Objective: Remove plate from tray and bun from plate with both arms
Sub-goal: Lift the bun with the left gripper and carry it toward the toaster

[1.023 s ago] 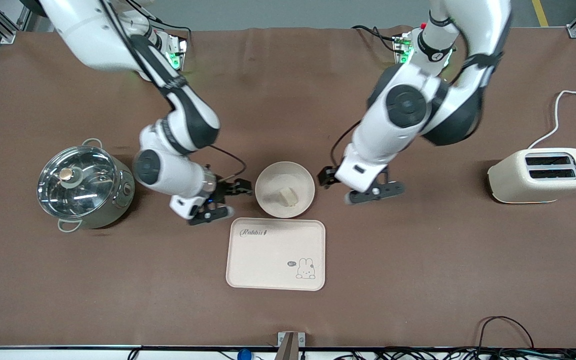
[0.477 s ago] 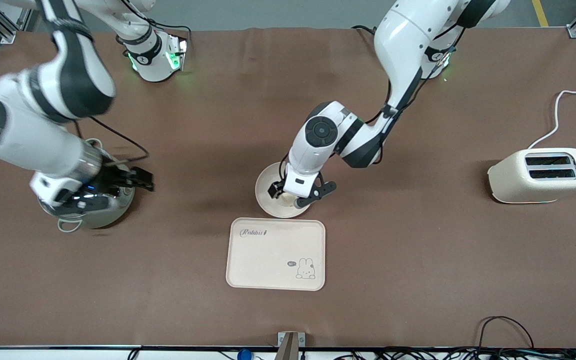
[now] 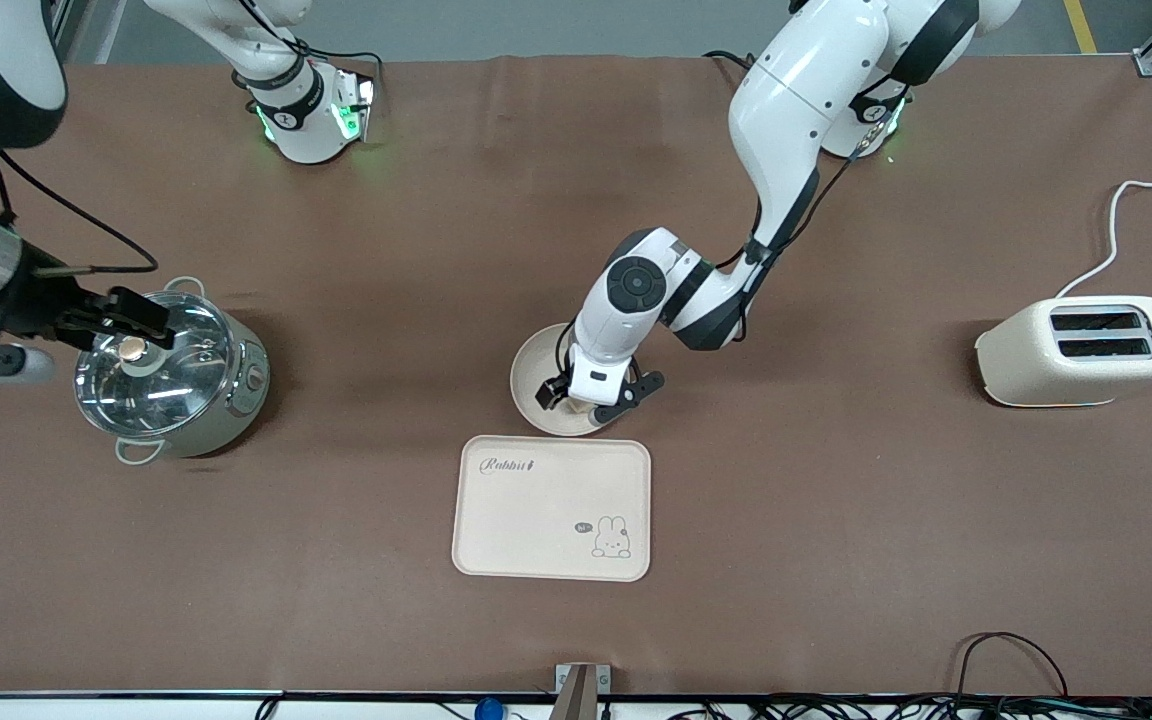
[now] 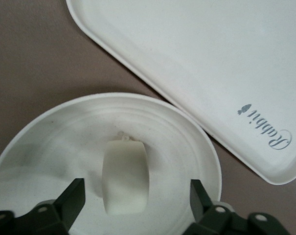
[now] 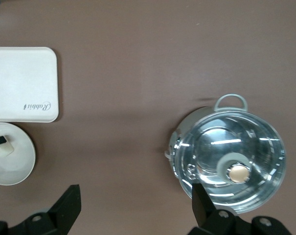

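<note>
1. Left gripper [image 3: 591, 398]: low over the plate [image 3: 534, 362], fingers spread wide and pointing down. In the left wrist view the two black fingertips [image 4: 73, 193] stand on either side of the bun [image 4: 124, 176], each with a clear gap to it; nothing is gripped.
2. Bun: pale cream lump lying inside the plate, on the plate's floor, toward the part of the plate that lies closest to the tray [image 3: 551, 507]. In the front view it is mostly hidden under the left gripper.
3. Plate: round, shallow, cream, resting on the table [image 3: 836, 500]. Its rim lies just beside the tray's edge, touching it; the plate is farther from the front camera than the tray.
4. Left arm [image 3: 786, 110]: reaches from its base down to the plate, wrist bent over the plate's tray-side half.
5. Right gripper [image 3: 46, 335]: up in the air just off the edge of the pot [image 3: 172, 372], well apart from the plate toward the right arm's end of the table. Fingers spread wide, holding nothing.
6. Pot: steel, glass lid with a round knob, standing on the table, well apart from the plate.
7. Tray: rectangular, cream, with "Rabbit" lettering and a rabbit drawing, nearer the front camera than the plate.
8. Toaster [image 3: 1081, 350]: cream, two slots, well apart from the plate toward the left arm's end of the table, white cord attached.
</note>
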Robot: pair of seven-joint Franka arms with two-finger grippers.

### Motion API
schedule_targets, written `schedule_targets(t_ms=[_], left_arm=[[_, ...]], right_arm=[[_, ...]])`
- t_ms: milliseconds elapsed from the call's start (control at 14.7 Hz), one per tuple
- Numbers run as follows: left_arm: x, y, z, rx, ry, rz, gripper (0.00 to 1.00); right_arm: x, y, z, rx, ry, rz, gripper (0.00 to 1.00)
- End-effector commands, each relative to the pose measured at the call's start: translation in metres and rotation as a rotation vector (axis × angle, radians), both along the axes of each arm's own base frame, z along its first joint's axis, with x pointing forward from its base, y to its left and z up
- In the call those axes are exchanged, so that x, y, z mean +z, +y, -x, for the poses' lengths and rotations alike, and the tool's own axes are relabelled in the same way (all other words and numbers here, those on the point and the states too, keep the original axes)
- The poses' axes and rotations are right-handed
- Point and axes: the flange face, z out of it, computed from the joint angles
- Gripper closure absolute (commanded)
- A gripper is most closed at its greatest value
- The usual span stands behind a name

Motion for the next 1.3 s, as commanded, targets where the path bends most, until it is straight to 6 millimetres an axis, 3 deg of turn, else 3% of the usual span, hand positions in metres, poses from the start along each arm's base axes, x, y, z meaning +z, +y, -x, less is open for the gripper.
schedule_targets(t_ms=[0, 273, 409, 477, 682, 818, 886, 1091, 1227], left_arm=[[-0.001, -0.014, 0.01, 0.017, -0.039, -0.03, 0.7], [-0.003, -0.015, 0.016, -0.019, -0.078, -0.084, 0.91], [0.011, -0.009, 0.018, -0.041, -0.067, -0.135, 0.95], [0.033, -0.007, 0.019, -0.069, -0.056, -0.187, 0.98], [0.131, 0.024, 0.018, -0.299, -0.03, -0.341, 0.99], [0.179, 0.092, -0.011, -0.424, 0.034, -0.392, 0.99], [0.189, 0.129, -0.027, -0.485, 0.053, -0.398, 0.99], [0.182, 0.279, -0.086, -0.589, 0.098, -0.364, 0.98], [0.163, 0.353, -0.111, -0.644, 0.086, -0.323, 0.98]], right_arm=[[0.035, -0.021, 0.028, -0.022, -0.018, 0.032, 0.0], [0.057, -0.065, 0.042, 0.013, -0.055, 0.031, 0.0], [0.059, -0.07, 0.048, 0.024, -0.041, 0.029, 0.0], [0.055, -0.068, 0.052, 0.026, -0.013, 0.024, 0.0], [0.047, -0.069, 0.071, 0.035, 0.041, 0.01, 0.0], [0.048, -0.068, 0.073, 0.038, 0.04, 0.012, 0.0], [0.048, -0.067, 0.074, 0.041, 0.042, 0.011, 0.0], [0.048, -0.063, 0.071, 0.048, 0.039, 0.015, 0.0], [0.048, -0.059, 0.069, 0.054, 0.035, 0.017, 0.0]])
